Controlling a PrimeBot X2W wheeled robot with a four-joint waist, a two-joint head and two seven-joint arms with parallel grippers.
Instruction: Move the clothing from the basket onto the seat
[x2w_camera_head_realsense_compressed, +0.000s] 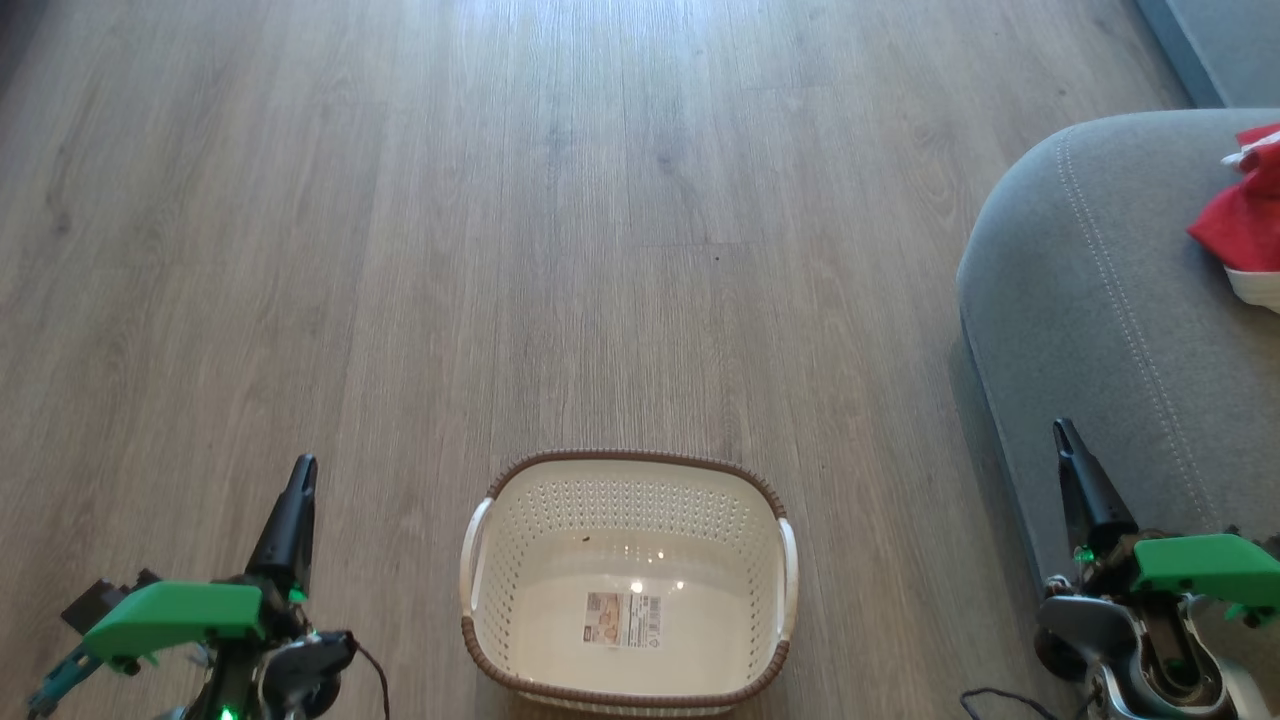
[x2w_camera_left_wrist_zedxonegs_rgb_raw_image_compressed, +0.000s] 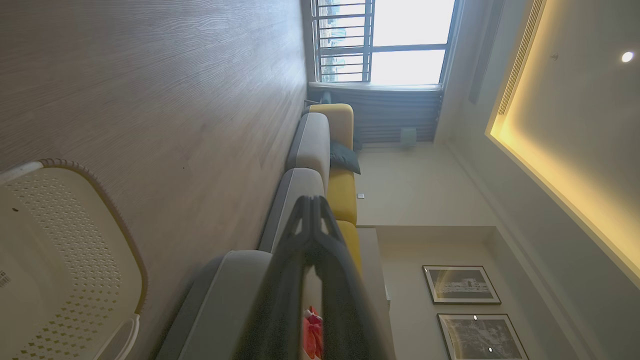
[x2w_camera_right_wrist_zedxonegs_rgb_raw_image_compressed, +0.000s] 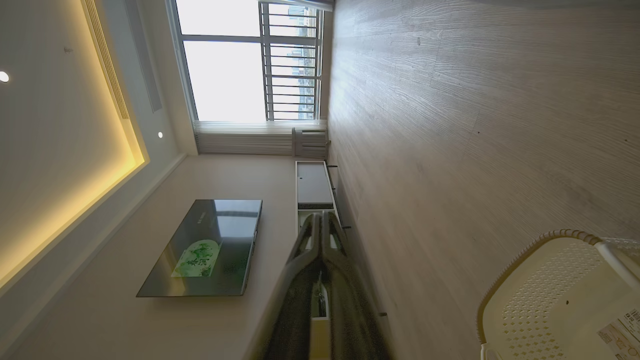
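Head view gave you wide open floor ahead, the seat at right, the basket near and empty between your arms, and the clothing lying far right on the seat, so the job looked done. The left gripper and right gripper rested clear of the rim, fingers pressed together, holding nothing.
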